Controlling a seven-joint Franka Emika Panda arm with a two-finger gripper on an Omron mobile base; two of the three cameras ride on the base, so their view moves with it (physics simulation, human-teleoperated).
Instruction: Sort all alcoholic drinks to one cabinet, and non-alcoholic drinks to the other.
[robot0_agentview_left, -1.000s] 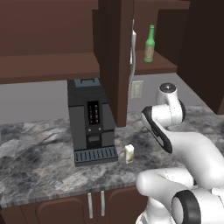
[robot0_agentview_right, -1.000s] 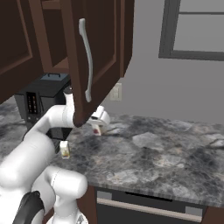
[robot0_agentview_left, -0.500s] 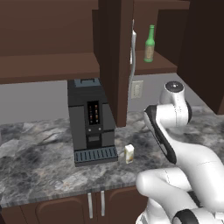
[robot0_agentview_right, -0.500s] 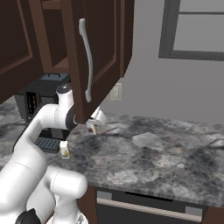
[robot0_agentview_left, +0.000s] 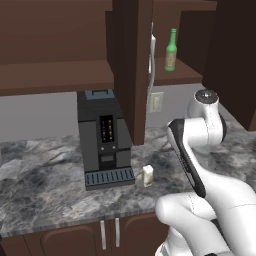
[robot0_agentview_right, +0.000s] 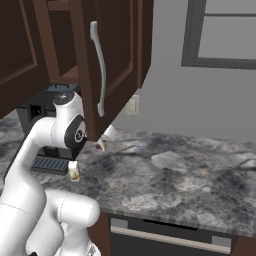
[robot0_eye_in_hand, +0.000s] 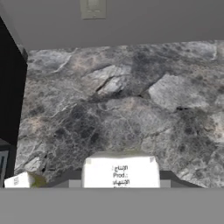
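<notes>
Jaws are pinching the white carton (robot0_eye_in_hand: 121, 171), which sits between them in the hand view, lifted well above the marble counter (robot0_eye_in_hand: 131, 109). Versus a second ago the arm has drawn back toward its base, away from the cabinets. Green bottle (robot0_agentview_left: 171, 50) stands on its shelf already. Cream carton (robot0_agentview_left: 148, 175) stays just beside the coffee machine (robot0_agentview_left: 102, 137), near the counter's front edge.

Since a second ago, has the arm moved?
Yes. In the left base view the arm's top joint has risen slightly, staying about level with the wall outlet.
</notes>
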